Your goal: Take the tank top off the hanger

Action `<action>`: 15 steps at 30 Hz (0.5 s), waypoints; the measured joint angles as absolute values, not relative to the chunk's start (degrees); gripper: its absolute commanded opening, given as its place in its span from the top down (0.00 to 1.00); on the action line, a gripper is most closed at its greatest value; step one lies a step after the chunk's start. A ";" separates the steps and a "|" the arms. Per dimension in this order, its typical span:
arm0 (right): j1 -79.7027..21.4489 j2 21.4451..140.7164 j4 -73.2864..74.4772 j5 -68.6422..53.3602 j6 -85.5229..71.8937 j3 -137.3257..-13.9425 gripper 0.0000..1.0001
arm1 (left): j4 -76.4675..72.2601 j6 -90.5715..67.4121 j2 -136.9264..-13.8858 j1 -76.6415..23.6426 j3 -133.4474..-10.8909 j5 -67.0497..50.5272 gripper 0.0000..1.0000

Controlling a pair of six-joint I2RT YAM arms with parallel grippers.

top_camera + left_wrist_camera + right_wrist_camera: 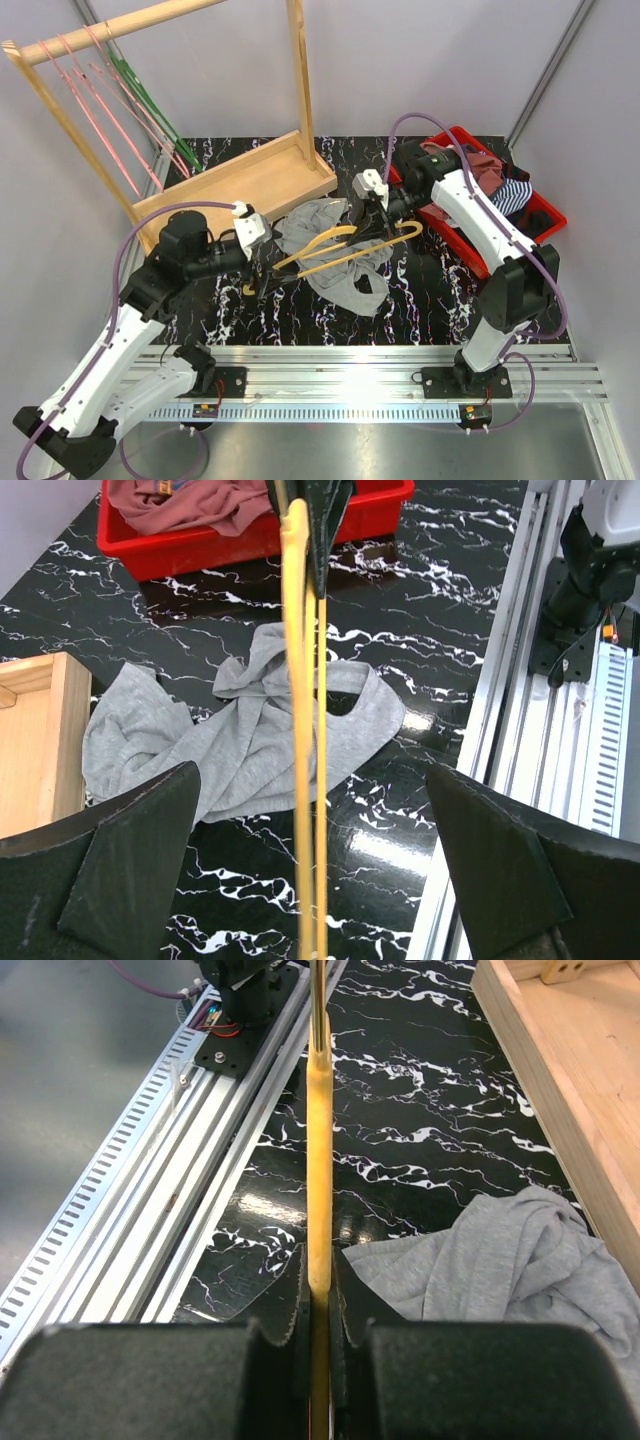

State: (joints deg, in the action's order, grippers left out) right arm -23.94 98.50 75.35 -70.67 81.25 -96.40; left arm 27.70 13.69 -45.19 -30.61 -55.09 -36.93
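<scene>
While the right gripper (376,226) clamps the hanger (335,252)
Left gripper (310,772) spread apart; tank top (310,225) on counter (420,300), right gripper's eight o'clock

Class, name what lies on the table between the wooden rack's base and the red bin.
The top view shows the grey tank top crumpled between rack base and red bin, the yellow hanger over it, clamped in the right gripper.

grey tank top (250,750) crumpled, yellow hanger (295,630) above
</scene>
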 measured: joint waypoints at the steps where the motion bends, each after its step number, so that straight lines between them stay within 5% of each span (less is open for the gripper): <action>1: -23.94 98.26 75.72 -71.00 82.46 -95.74 1.00 | 28.14 14.37 -45.36 -30.48 -55.09 -37.26 0.01; 15: -22.17 97.23 76.77 -73.19 88.95 -95.29 1.00 | 36.58 24.14 -45.17 -30.15 -54.89 -38.59 0.13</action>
